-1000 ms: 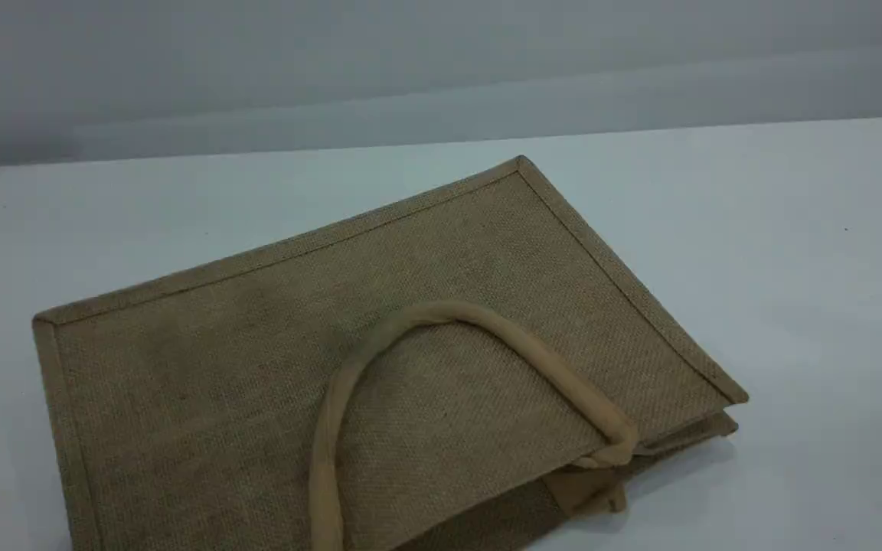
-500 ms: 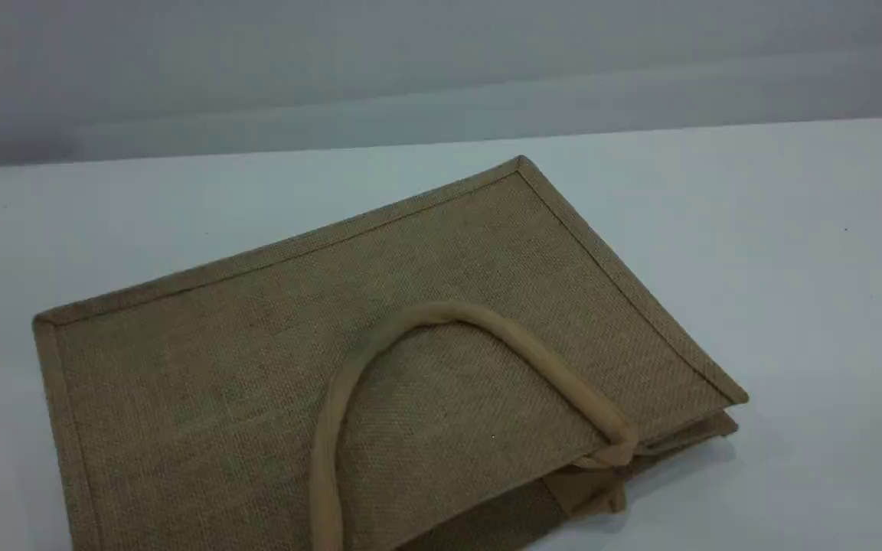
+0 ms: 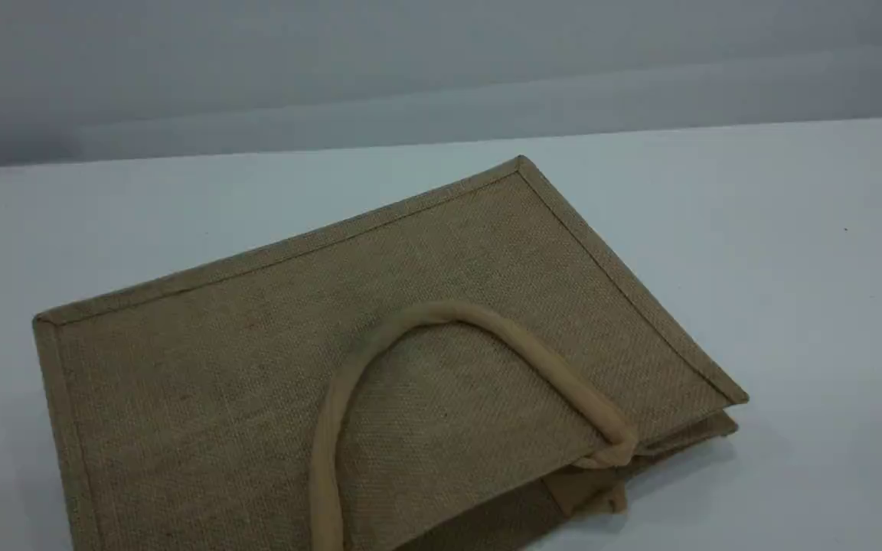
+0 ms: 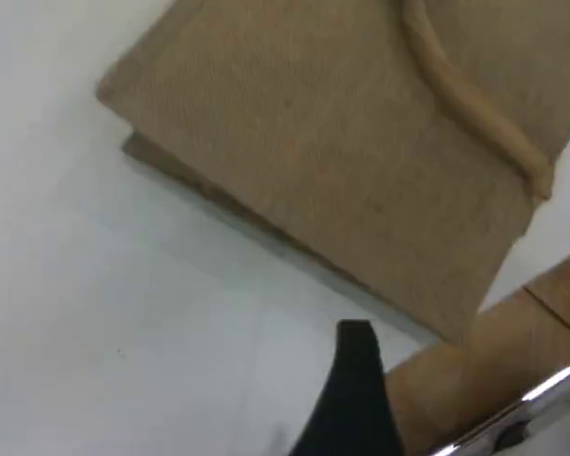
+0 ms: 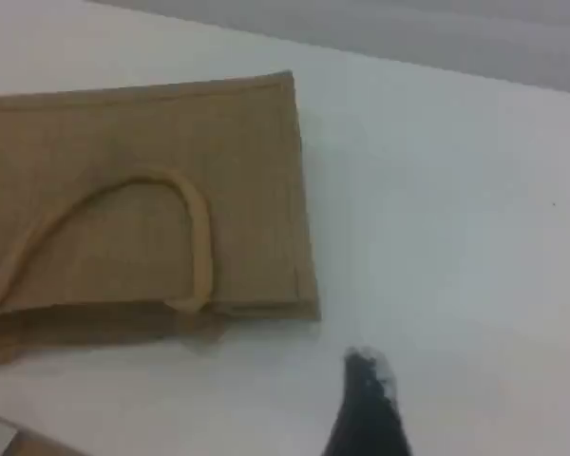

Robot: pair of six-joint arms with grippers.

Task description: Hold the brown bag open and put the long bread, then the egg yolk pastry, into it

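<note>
The brown bag (image 3: 257, 367) lies flat and closed on the white table, its mouth toward the front right. One loop handle (image 3: 533, 352) rests folded back on its upper face. The left wrist view shows the bag (image 4: 313, 142) from above, with one dark fingertip (image 4: 356, 380) of my left gripper over bare table beside it and nothing against it. In the right wrist view the bag (image 5: 123, 133) lies to the left, and my right gripper's dark fingertip (image 5: 366, 399) hangs over bare table, apart from it. Neither arm shows in the scene view. The long bread and the egg yolk pastry are out of view.
The white table (image 3: 793, 268) stretches right of and behind the bag, to a grey wall. A tan board with a metal edge (image 4: 513, 389) shows at the bottom right of the left wrist view. A similar corner (image 5: 0, 439) sits at the bottom left of the right wrist view.
</note>
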